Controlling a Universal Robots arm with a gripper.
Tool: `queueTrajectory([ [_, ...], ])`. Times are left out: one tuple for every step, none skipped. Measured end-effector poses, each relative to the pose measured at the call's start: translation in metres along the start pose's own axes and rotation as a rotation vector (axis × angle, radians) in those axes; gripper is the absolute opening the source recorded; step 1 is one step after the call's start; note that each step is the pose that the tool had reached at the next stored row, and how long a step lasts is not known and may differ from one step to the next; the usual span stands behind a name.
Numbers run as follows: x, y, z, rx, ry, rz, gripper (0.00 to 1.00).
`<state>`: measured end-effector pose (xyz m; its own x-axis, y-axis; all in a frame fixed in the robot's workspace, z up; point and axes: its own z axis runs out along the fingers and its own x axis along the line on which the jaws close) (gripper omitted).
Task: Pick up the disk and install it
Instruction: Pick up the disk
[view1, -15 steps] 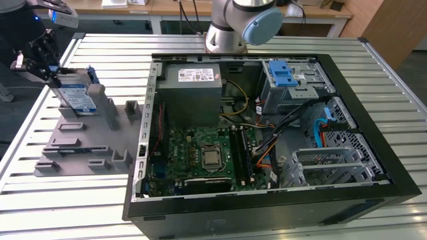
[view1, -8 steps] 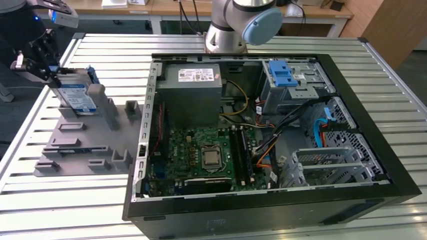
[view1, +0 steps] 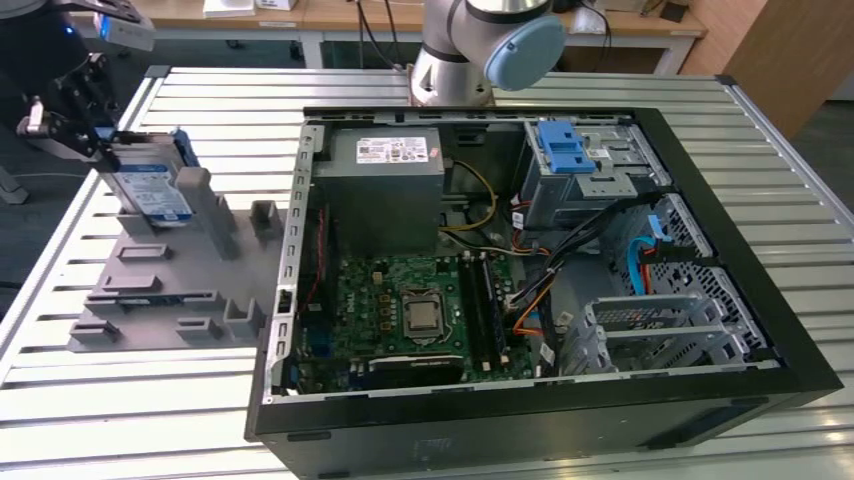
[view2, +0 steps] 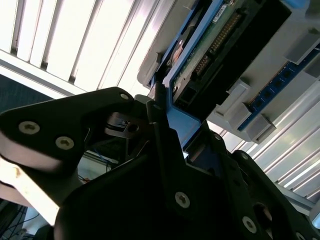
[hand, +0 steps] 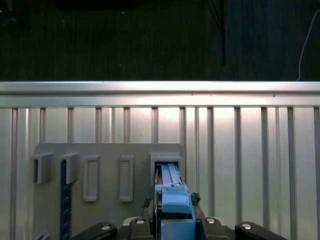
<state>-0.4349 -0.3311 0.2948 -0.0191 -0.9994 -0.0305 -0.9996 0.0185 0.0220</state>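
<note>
The jaws of the gripper (view1: 96, 135) are closed on the top end of the disk (view1: 154, 195), one black finger on each side. In the second wrist view the gripper (view2: 185, 135) presses on the blue rail at the edge of the disk (view2: 220, 45), and the black fingers hide the end they hold. In the first wrist view the blue end of the disk (hand: 172, 197) sits between the jaws, and the rest of it goes down out of sight into a slot. The disk stands on its edge, leaning a little, in a grey holder (view1: 174, 290) with many slots. A thin dark blue thing (hand: 63, 200) stands in another slot of the holder (hand: 105, 150); I cannot tell what it is. The holder lies on the tabletop (view1: 134, 420) of metal strips, at the exterior view's left. Just beside it, to the exterior view's right, lies an open computer case (view1: 534, 430) with a green board (view1: 414, 310) inside. The arm (view1: 467, 40) stands behind the case, cut off at the top.
</note>
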Motion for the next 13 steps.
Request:
queueTrajectory([
  [0.0000, 0.0000, -0.0012, 0.0001, 0.0000, 0.000, 0.36],
  [-0.0001, 0.0001, -0.0024, 0.0000, 0.0001, 0.000, 0.36],
  [-0.0001, 0.0001, -0.0037, 0.0000, 0.0002, 0.000, 0.36],
  [-0.0002, 0.0001, -0.0050, 0.0000, 0.0002, 0.000, 0.36],
  [-0.0002, 0.0001, -0.0063, 0.0000, 0.0002, 0.000, 0.36],
  [-0.0002, 0.0002, -0.0073, 0.0000, 0.0003, 0.000, 0.36],
  [-0.0002, 0.0002, -0.0076, 0.0001, 0.0002, 0.000, 0.36],
  [-0.0002, 0.0002, -0.0075, 0.0002, 0.0001, 0.000, 0.36],
  [-0.0002, 0.0002, -0.0077, 0.0001, 0.0002, 0.000, 0.36],
  [-0.0002, 0.0002, -0.0078, 0.0001, 0.0003, 0.000, 0.36],
  [-0.0002, 0.0002, -0.0079, 0.0001, 0.0002, 0.000, 0.36],
  [-0.0003, 0.0002, -0.0081, 0.0000, 0.0002, 0.000, 0.36],
  [-0.0002, 0.0002, -0.0084, -0.0002, 0.0001, 0.000, 0.36],
])
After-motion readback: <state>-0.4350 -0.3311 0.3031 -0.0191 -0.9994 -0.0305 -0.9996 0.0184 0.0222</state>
